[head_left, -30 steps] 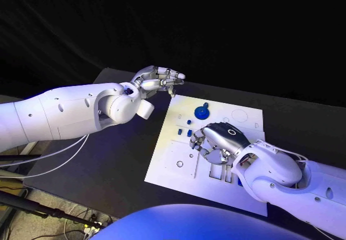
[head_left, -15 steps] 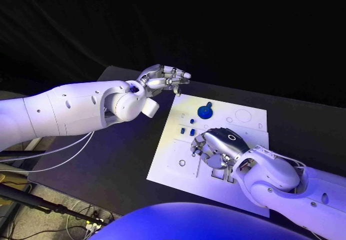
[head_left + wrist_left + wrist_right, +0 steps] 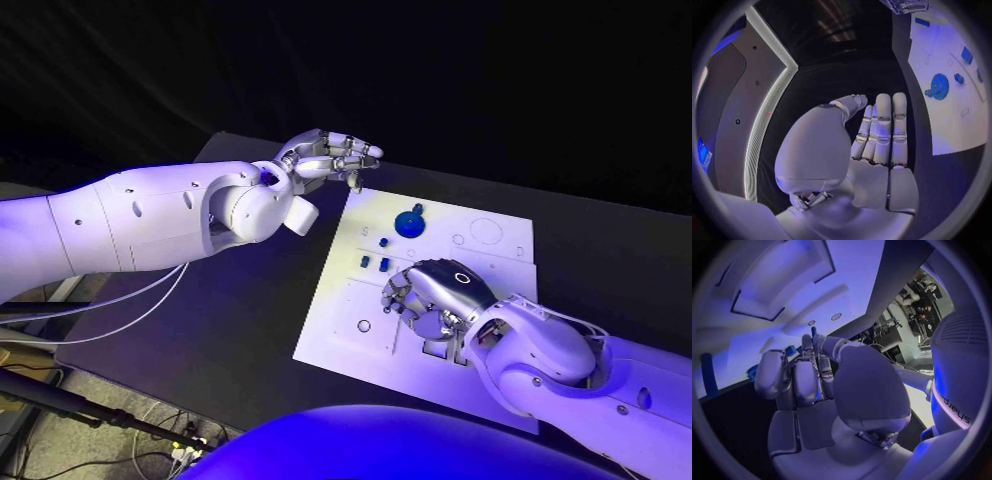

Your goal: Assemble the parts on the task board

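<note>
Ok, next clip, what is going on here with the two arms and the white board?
The right hand is down over the middle of the white task board, fingers curled towards its surface; whether it holds a part cannot be told. The left hand hovers off the board's far left corner, holding nothing, fingers straight and side by side. A round blue disc part and small blue pieces sit on the board beyond the right hand.

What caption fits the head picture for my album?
Right hand reaches down over the white task board beside a round blue part; left hand waits.
</note>
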Tool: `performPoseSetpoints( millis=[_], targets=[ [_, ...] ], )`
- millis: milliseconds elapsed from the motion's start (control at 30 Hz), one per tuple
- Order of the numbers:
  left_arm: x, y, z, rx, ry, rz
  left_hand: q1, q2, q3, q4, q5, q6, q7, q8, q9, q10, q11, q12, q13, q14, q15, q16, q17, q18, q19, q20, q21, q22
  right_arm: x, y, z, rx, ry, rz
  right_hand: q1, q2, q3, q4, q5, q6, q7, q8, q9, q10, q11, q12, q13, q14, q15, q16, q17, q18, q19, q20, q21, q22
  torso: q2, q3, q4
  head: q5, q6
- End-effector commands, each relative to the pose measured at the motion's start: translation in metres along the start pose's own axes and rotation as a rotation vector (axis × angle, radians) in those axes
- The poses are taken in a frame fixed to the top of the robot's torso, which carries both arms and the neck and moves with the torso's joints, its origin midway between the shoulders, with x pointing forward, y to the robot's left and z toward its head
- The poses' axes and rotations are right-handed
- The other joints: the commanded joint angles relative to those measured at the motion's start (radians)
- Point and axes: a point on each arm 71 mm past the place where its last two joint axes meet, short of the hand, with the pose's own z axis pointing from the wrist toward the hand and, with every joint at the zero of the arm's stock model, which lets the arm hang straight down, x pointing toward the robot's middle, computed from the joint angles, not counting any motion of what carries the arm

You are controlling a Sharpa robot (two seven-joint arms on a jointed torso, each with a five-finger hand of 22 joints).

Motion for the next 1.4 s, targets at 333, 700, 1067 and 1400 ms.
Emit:
performPoseSetpoints(
  millis=[333, 700, 1067, 1400],
  targets=[
    [0.0034, -0.0009, 0.0009, 0.005, 0.027, -0.001, -0.012, 0.000, -0.003, -0.003, 0.002, -0.007, -0.002, -0.004, -0.001, -0.008, 0.001, -0.004, -0.001, -0.005, 0.000, -0.006, -0.001, 0.006, 0.000, 0.007, -0.003, -0.001, 0.0034, 0.0005, 0.0010, -0.008, 0.013, -0.009, -0.001, 0.007, 0.005, -0.001, 0.004, -0.001, 0.007, 0.006, 0.001, 0.045, -0.050, 0.002, 0.001, 0.007, -0.003, 0.000, 0.000, -0.012, 0.006, 0.002, 0.001, 0.115, 0.000, -0.0019, 0.0012, 0.000, 0.000],
    [0.0041, -0.0010, 0.0009, 0.005, 0.030, -0.001, -0.013, 0.001, -0.003, -0.003, 0.002, -0.006, -0.002, -0.004, 0.000, -0.010, 0.002, -0.003, -0.001, -0.006, 0.001, -0.006, -0.002, 0.006, 0.000, 0.008, -0.004, -0.002, 0.0050, -0.0014, 0.0025, -0.004, 0.022, -0.014, -0.002, 0.008, 0.005, -0.003, 0.004, -0.002, 0.007, 0.005, 0.002, 0.045, -0.049, 0.000, 0.002, 0.007, -0.002, 0.000, 0.000, -0.012, 0.006, 0.002, 0.000, 0.115, 0.000, -0.0017, 0.0010, 0.003, 0.000],
    [0.0045, -0.0010, 0.0011, 0.005, 0.032, 0.000, -0.013, 0.001, -0.003, -0.003, 0.002, -0.006, -0.002, -0.004, 0.000, -0.010, 0.002, -0.003, -0.001, -0.006, 0.001, -0.006, -0.002, 0.006, 0.000, 0.008, -0.004, -0.002, 0.0071, -0.0015, 0.0031, -0.005, 0.035, -0.016, -0.002, 0.008, 0.005, -0.003, 0.004, -0.002, 0.007, 0.005, 0.002, 0.045, -0.049, 0.000, 0.002, 0.007, -0.002, 0.000, 0.000, -0.012, 0.006, 0.002, 0.000, 0.115, 0.000, -0.0011, 0.0004, 0.007, 0.000],
    [0.0047, -0.0010, 0.0010, 0.004, 0.035, 0.000, -0.013, 0.001, -0.003, -0.003, 0.002, -0.006, -0.002, -0.004, 0.000, -0.010, 0.002, -0.003, -0.001, -0.006, 0.001, -0.006, -0.002, 0.006, 0.000, 0.008, -0.004, -0.002, 0.0097, -0.0010, 0.0034, -0.005, 0.045, -0.015, -0.003, 0.008, 0.006, -0.004, 0.004, -0.003, 0.008, 0.005, 0.003, 0.045, -0.049, -0.002, 0.003, 0.008, -0.002, 0.001, 0.001, -0.012, 0.006, 0.003, 0.000, 0.116, 0.000, -0.0015, 0.0013, 0.007, 0.000]
  ],
)
